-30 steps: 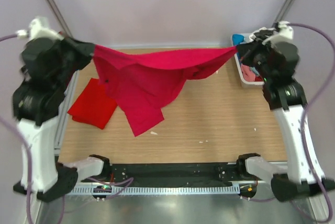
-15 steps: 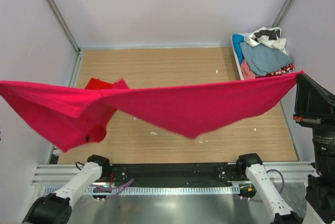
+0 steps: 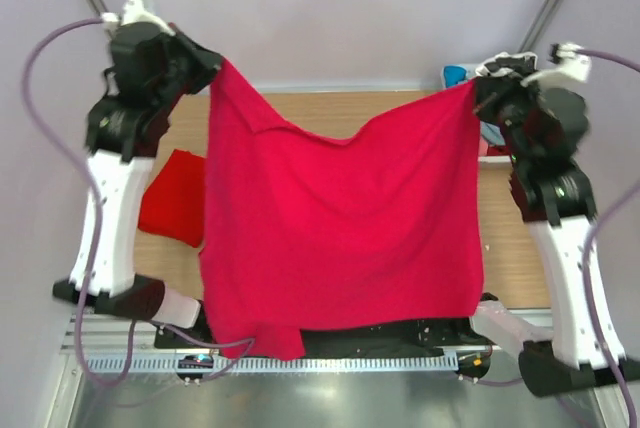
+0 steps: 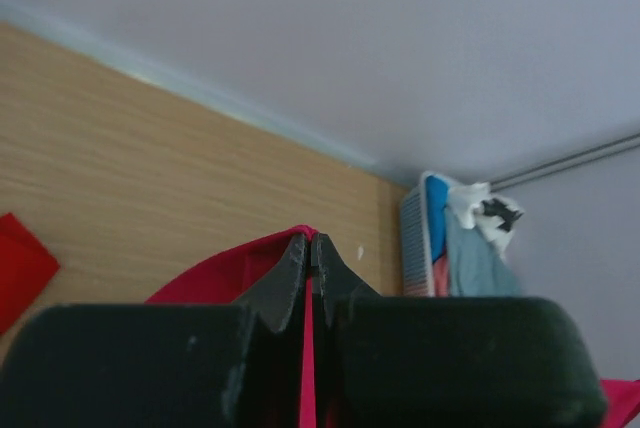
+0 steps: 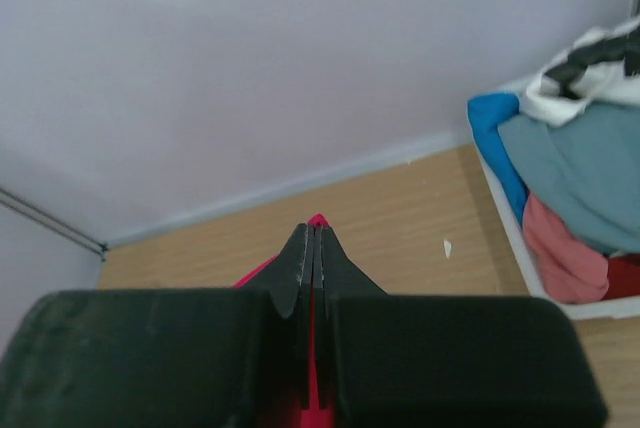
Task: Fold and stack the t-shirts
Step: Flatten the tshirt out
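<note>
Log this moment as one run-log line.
phase: shirt held spread aloft | left fingers: shut on crimson t-shirt corner | right fingers: shut on other corner | scarlet t-shirt: on table

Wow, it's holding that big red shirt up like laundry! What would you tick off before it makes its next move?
1. Grip of left fingers on crimson t-shirt: ok, shut on a top corner.
2. Grip of right fingers: ok, shut on the other top corner.
3. Top edge taut: not ok, it sags in the middle.
4. Hem clear of arm bases: cannot tell.
5. Second, scarlet t-shirt lying on table: ok.
</note>
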Tool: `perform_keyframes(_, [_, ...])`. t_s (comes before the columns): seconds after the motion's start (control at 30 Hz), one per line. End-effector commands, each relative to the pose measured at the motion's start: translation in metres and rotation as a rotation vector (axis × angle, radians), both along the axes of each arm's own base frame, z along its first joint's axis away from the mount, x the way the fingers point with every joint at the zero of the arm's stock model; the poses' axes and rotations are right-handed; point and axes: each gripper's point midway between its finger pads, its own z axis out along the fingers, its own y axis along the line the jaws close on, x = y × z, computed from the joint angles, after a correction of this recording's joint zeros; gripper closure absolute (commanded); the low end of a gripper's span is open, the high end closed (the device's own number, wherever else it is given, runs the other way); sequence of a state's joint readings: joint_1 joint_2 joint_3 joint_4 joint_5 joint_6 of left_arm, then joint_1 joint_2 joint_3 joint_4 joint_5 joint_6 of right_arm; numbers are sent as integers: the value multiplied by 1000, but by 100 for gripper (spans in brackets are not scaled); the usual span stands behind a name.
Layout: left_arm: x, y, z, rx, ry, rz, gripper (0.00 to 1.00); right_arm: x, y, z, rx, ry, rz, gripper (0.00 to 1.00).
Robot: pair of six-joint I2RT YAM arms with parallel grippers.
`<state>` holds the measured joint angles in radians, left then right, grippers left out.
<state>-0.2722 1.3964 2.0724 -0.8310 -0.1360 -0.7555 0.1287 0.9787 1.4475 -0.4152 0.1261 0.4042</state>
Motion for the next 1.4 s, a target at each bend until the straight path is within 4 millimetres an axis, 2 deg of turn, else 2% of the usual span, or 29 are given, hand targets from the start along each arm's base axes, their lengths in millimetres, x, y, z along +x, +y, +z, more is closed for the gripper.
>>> perform_keyframes(0.0, [13, -3, 41, -35, -111, -9, 100, 42, 4, -9, 58, 48, -16, 99])
perform_keyframes(0.03, [33, -8, 35, -25, -90, -11, 100, 49, 7, -1, 66, 33, -6, 99])
perform_keyframes(0.07, [37, -7, 44, -17, -114, -8, 100, 54, 10, 8, 71, 22, 6, 99])
perform_keyframes(0.1, [30, 0, 76, -32, -195, 3, 100, 69, 12, 24, 71, 22, 10, 99])
perform_keyframes(0.17, [34, 10, 98, -44, -255, 25, 100, 79, 8, 46, 87, 4, -4, 99])
perform_keyframes(0.23, [15, 21, 133, -53, -370, 55, 100, 80, 7, 85, 118, -79, 11, 99])
perform_keyframes(0.27, [-31, 35, 182, -90, -546, 81, 100, 79, -5, 96, 131, -106, -1, 99])
perform_keyframes(0.3, [-22, 36, 168, -79, -524, 96, 100, 77, 1, 113, 151, -128, 64, 99])
perform_keyframes(0.37, [-46, 41, 182, -87, -585, 100, 100, 76, -14, 125, 166, -140, 56, 99])
perform_keyframes(0.47, [-38, 33, 166, -60, -528, 59, 100, 78, -8, 118, 206, -126, 134, 99])
perform_keyframes(0.5, [-21, 24, 142, -50, -466, 26, 100, 91, -9, 91, 227, -81, 146, 99])
perform_keyframes(0.57, [-5, 14, 118, -54, -434, -8, 100, 90, -7, 69, 249, -60, 159, 99])
perform_keyframes(0.6, [11, 5, 74, -47, -340, -39, 100, 106, -11, 25, 273, 9, 150, 99])
perform_keyframes(0.63, [19, 0, 52, -70, -298, -52, 100, 106, -9, 6, 295, 36, 170, 99])
perform_keyframes(0.67, [37, -7, 4, -73, -214, -64, 100, 104, -11, -9, 306, 50, 170, 99])
perform_keyframes(0.7, [38, -14, -18, -79, -176, -97, 100, 112, -17, -58, 337, 116, 152, 99])
perform_keyframes(0.73, [43, -18, -43, -103, -126, -106, 100, 112, -18, -80, 368, 147, 157, 99])
perform_keyframes(0.77, [52, -21, -97, -102, -30, -103, 100, 110, -18, -99, 386, 170, 162, 99])
perform_keyframes(0.8, [51, -23, -119, -109, 7, -111, 100, 110, -20, -145, 409, 232, 152, 99])
perform_keyframes(0.83, [51, -25, -144, -119, 47, -115, 100, 107, -23, -170, 423, 273, 138, 99])
perform_keyframes(0.87, [49, -26, -191, -137, 124, -105, 100, 106, -24, -187, 428, 286, 132, 99])
perform_keyframes(0.9, [45, -26, -210, -144, 152, -103, 100, 99, -25, -227, 439, 348, 113, 99])
perform_keyframes(0.93, [41, -24, -224, -145, 168, -92, 100, 96, -30, -246, 443, 380, 91, 99])
perform_keyframes(0.97, [32, -22, -260, -141, 236, -77, 100, 93, -33, -263, 438, 408, 75, 99])
perform_keyframes(1.0, [28, -21, -274, -134, 258, -71, 100, 85, -35, -297, 446, 473, 52, 99])
perform_keyframes(1.07, [12, -24, -309, -116, 327, -73, 100, 78, -38, -326, 449, 534, 27, 99])
perform_keyframes(1.2, [-14, -34, -333, -82, 370, -130, 100, 57, -39, -376, 435, 637, 7, 99])
perform_keyframes(1.3, [-29, -29, -329, -63, 364, -124, 100, 45, -39, -385, 414, 654, -4, 99])
perform_keyframes(1.37, [-37, -25, -315, -46, 358, -120, 100, 42, -40, -375, 384, 630, 3, 99])
